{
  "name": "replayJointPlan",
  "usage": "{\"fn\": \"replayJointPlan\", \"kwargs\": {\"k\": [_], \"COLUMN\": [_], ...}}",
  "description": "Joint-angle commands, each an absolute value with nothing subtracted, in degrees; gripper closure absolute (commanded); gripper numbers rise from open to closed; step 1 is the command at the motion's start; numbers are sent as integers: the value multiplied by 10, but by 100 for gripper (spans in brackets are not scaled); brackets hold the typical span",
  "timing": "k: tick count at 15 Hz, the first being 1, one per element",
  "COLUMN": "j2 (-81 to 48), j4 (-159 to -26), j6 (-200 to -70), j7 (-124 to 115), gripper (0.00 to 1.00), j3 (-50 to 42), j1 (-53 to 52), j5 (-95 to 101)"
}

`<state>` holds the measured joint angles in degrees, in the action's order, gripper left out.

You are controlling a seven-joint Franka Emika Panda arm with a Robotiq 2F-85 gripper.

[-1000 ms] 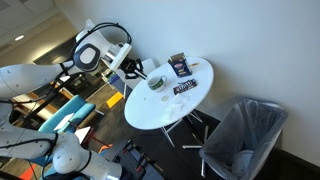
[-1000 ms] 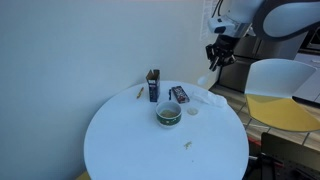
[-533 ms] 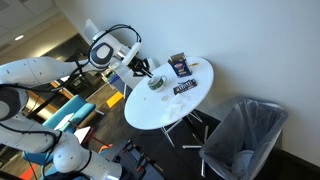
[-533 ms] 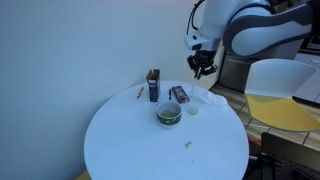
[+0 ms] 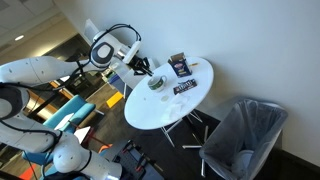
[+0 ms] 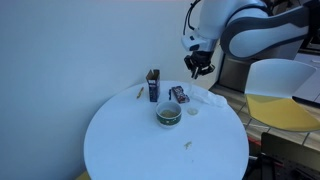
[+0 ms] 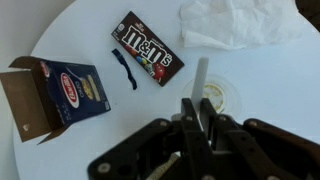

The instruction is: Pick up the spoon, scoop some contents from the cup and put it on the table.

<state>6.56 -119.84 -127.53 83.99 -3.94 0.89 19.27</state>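
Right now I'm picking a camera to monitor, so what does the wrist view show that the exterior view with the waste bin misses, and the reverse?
Only the wrist view: the white print on the flat dark packet, clear enough to read. Only an exterior view: the waste bin, the legs under the table, and the arm. Both: the gripper, the blue packet, the flat packet and the white tabletop.

Round glossy white table (image 6: 125, 140) with small cup (image 6: 168, 116), upright blue packet (image 6: 153, 86), flat dark packet (image 6: 179, 94), crumpled white tissue (image 7: 240, 22).
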Motion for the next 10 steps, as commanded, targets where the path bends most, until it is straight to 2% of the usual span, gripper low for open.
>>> {"fn": "replayJointPlan", "kwargs": {"k": [1, 10], "j2": [51, -16], "j4": [-1179, -1123], "j6": [-1289, -1309], "j7": [863, 872], "gripper": [97, 97], "j3": [-21, 9], "j1": [0, -13], "j5": [220, 356]}}
